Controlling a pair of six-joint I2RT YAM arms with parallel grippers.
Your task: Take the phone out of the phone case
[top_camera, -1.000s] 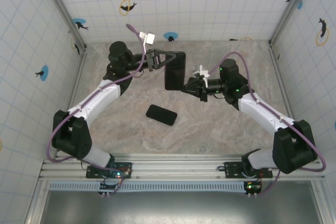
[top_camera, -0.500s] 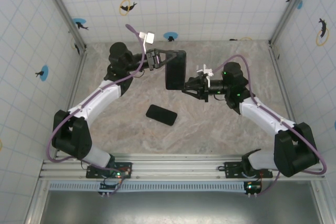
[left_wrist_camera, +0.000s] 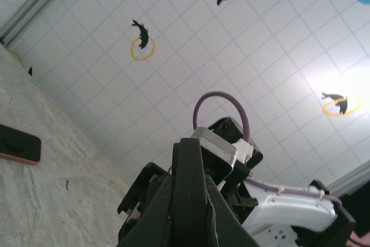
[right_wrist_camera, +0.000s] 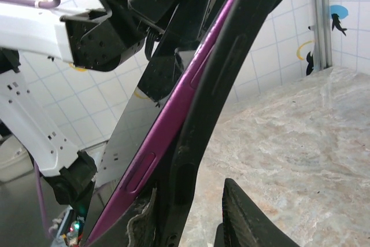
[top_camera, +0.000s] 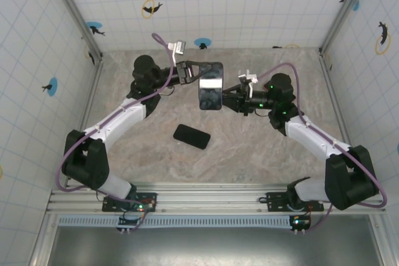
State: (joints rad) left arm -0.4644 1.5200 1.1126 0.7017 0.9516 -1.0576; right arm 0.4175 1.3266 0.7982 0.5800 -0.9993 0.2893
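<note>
My left gripper (top_camera: 194,71) holds the phone (top_camera: 211,84) in its black phone case (top_camera: 212,106) up in the air above the middle of the table, the glossy screen facing upward. In the left wrist view its fingers (left_wrist_camera: 165,203) are shut on the case's edge (left_wrist_camera: 189,160). My right gripper (top_camera: 229,99) sits at the phone's right edge, open. In the right wrist view the phone's purple side (right_wrist_camera: 173,114) stands slightly apart from the black case (right_wrist_camera: 231,56), and only the case's edge passes between my right gripper's (right_wrist_camera: 188,195) fingers, with a gap beside the right finger (right_wrist_camera: 245,215).
A second dark phone (top_camera: 191,136) lies flat on the marble tabletop (top_camera: 262,154) below the held one, also seen as a dark slab (left_wrist_camera: 17,143) in the left wrist view. Tiled walls close in the back and both sides.
The right gripper has opened and shifted up along the phone's right edge. The left arm has tilted the phone, so its screen now catches the light.
</note>
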